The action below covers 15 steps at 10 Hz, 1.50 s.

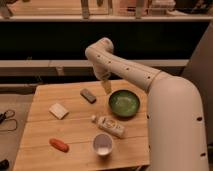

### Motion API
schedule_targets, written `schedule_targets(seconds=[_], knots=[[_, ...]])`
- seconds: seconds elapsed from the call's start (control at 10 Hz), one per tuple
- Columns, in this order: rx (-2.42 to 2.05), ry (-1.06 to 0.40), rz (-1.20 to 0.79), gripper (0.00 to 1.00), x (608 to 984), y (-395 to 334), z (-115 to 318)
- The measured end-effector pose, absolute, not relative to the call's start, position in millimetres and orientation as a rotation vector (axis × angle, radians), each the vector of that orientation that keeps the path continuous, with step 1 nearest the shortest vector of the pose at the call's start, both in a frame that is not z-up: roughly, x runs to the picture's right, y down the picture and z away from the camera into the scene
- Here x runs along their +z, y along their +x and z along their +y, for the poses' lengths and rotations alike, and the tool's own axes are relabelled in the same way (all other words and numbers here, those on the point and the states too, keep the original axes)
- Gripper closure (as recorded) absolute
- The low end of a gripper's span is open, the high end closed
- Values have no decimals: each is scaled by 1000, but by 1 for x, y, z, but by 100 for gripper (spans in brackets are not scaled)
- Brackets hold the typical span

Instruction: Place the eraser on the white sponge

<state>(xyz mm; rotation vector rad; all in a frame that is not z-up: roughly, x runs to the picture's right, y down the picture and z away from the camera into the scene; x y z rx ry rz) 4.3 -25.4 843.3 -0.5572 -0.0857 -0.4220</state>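
presently, in the camera view, the gripper [106, 86] hangs just beside the eraser [88, 95], jaws wide and empty, likely poised to drop onto it. the eraser lies flat on the table [75, 132], and the sponge [58, 110] waits apart, beyond it.

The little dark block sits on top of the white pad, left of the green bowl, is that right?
Not quite. The camera view shows the eraser on the bare table, apart from the white sponge, not on it. It is indeed left of the green bowl. The gripper hangs between eraser and bowl, holding nothing.
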Motion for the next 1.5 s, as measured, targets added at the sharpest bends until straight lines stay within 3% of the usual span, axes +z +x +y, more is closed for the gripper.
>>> schedule_targets(seconds=[1.5], knots=[[-562,-583,-241,20,938,-82,2]])
